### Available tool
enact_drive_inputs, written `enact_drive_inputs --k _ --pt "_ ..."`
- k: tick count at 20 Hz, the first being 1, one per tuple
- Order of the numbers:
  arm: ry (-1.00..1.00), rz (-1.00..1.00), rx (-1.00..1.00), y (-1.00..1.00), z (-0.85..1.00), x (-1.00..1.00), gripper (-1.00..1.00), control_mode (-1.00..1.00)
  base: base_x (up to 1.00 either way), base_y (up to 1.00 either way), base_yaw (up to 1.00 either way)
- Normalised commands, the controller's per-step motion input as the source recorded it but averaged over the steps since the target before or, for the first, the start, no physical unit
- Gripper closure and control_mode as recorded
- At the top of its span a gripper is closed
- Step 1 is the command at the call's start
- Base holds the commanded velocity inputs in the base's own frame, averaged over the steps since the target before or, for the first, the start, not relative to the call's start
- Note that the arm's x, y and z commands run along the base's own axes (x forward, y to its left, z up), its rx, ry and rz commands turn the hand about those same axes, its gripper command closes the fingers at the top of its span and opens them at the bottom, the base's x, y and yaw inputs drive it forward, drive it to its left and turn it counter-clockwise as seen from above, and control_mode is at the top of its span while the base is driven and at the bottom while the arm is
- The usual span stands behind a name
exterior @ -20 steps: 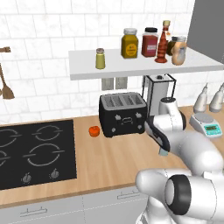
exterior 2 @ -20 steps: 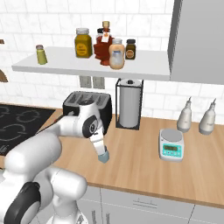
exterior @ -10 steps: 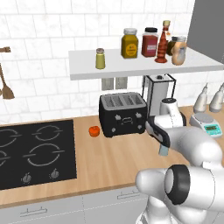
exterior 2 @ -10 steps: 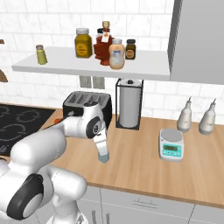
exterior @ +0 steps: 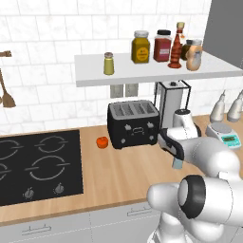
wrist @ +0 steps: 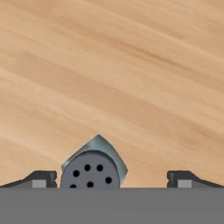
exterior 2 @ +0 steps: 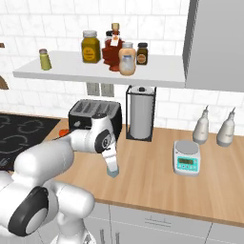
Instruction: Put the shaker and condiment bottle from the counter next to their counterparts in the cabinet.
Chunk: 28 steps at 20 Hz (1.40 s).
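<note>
My gripper (wrist: 111, 179) hangs low over the wooden counter (exterior: 118, 173), open, its fingertips (wrist: 40, 178) wide apart. The small pale blue shaker (wrist: 92, 168) stands between them, nearer the left one, its grey holed cap facing the camera. The shaker (exterior: 177, 164) (exterior 2: 112, 171) sits on the counter in front of the toaster. The tan-peach condiment bottle (exterior: 193, 59) (exterior 2: 127, 61) stands on the white cabinet shelf (exterior: 156, 72) beside the tall ribbed red bottle (exterior: 177, 46). Further left on the shelf is the yellow-green shaker (exterior: 108, 64).
Behind the gripper are a black toaster (exterior: 133, 123) and a paper-towel holder (exterior 2: 140, 112). A small red fruit (exterior: 102, 142) lies left of the toaster, near the black hob (exterior: 38, 163). To the right stand a kitchen scale (exterior 2: 187, 157) and two grey bottles (exterior 2: 202, 126).
The arm's elbow has swung a little and the hand has settled slightly lower around the shaker. The shaker has not moved and the jaws stay wide.
</note>
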Motion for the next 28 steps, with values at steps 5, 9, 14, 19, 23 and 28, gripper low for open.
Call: enact_drive_inputs --k 5,9,14,19,23,28 --pt "0.00 0.00 0.00 0.00 0.00 0.23 -1.00 -1.00 0.00 0.00 0.00" --pt "0.00 0.00 0.00 0.00 -0.04 0.27 -1.00 -1.00 0.00 0.00 0.00" --pt "0.00 0.00 0.02 0.00 -0.08 0.04 -1.00 -1.00 0.00 0.00 0.00" --pt "0.07 0.00 0.14 0.02 -0.29 0.00 -1.00 -1.00 0.00 0.00 0.00" --pt "0.08 0.00 0.18 -0.01 -0.38 0.00 1.00 -1.00 0.00 0.00 0.00" --pt "0.00 0.00 0.07 -0.08 -0.14 0.00 1.00 -1.00 0.00 0.00 0.00"
